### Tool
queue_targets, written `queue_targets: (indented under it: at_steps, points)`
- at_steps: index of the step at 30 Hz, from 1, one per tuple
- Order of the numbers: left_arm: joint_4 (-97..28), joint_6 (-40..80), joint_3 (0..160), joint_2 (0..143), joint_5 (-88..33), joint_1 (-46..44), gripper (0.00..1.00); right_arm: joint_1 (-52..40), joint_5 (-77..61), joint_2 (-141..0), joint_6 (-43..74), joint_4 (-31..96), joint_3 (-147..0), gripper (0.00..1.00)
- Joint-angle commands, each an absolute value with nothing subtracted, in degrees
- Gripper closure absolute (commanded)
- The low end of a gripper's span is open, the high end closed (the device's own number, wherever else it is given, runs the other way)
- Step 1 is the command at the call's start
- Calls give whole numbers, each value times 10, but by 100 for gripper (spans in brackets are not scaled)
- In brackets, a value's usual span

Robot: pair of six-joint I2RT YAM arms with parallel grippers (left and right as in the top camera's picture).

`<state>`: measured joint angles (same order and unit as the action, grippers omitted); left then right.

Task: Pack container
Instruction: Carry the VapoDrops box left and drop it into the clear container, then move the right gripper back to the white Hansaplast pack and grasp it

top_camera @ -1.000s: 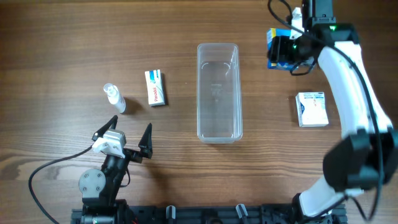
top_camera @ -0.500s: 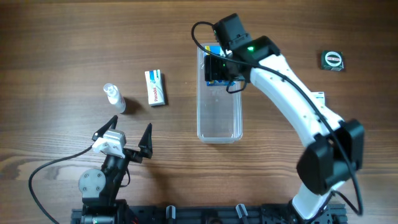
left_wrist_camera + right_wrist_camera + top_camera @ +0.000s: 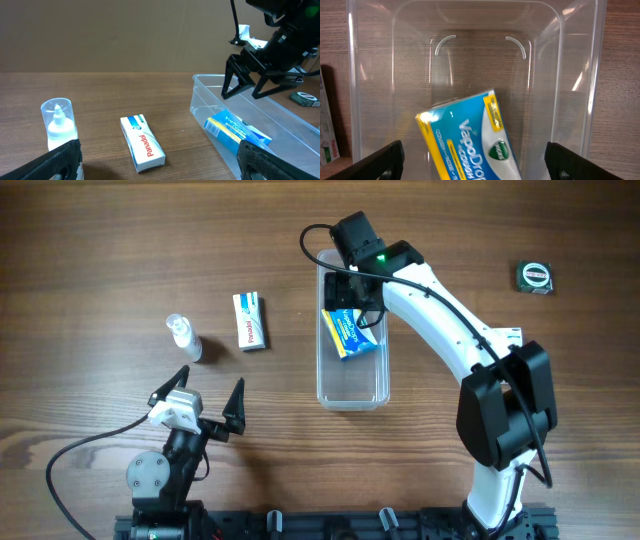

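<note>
Container (image 3: 352, 383) in the overhead view stands at the table's centre, open side up, long axis running from the far edge toward the robot. The right gripper (image 3: 352, 288) hangs over its far half with fingers spread and empty. Just nearer than the fingers, a blue box (image 3: 352, 333) lies tilted on the container's floor. The left gripper (image 3: 205, 392) sits well apart on the left, also spread and empty, near a small bottle (image 3: 183, 337) and a white box (image 3: 250, 320). In the left wrist view the container (image 3: 201, 95) is a clear, colourless bin with rounded corners, and the right gripper's spread fingers are level with its rim above the blue box. In the right wrist view the long axis runs up the picture. The blue box lies askew between the two spread fingers (image 3: 375, 161), and wood grain shows through the clear floor.
</note>
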<state>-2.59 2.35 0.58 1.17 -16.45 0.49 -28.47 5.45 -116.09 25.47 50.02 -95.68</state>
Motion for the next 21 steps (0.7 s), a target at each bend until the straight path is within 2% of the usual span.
queue_targets:
  at_steps: [1, 6, 8, 9, 12, 13, 15, 16, 17, 20, 21]
  points:
    - [-28, 15, 3, 8, -173, 9, 0, -284, 59, -1158, 242, 499, -961, 5]
    - [-28, 15, 3, 8, -173, 9, 0, -261, 60, -1059, 203, 550, -1035, 1]
    - [-28, 15, 3, 8, -173, 9, 0, -222, 18, -978, 85, 562, -1045, 0]
    - [-28, 15, 3, 8, -173, 9, 0, -194, 13, -942, 30, 606, -1045, 0]
    - [-28, 15, 3, 8, -173, 9, 0, -164, 12, -935, 22, 634, -1045, 3]
    - [-28, 15, 3, 8, -173, 9, 0, -158, 22, -935, 15, 637, -1044, 8]
    - [-28, 15, 3, 8, -173, 9, 0, -128, 70, -935, 36, 635, -1043, 39]
    - [-28, 15, 3, 8, -173, 9, 0, -109, 84, -935, 52, 632, -1042, 48]
    - [-28, 15, 3, 8, -173, 9, 0, -89, 86, -935, 61, 627, -1041, 52]
    - [-28, 15, 3, 8, -173, 9, 0, 6, 55, -938, 60, 609, -1028, 33]
    - [-28, 15, 3, 8, -173, 9, 0, 46, 45, -943, 60, 617, -1020, 21]
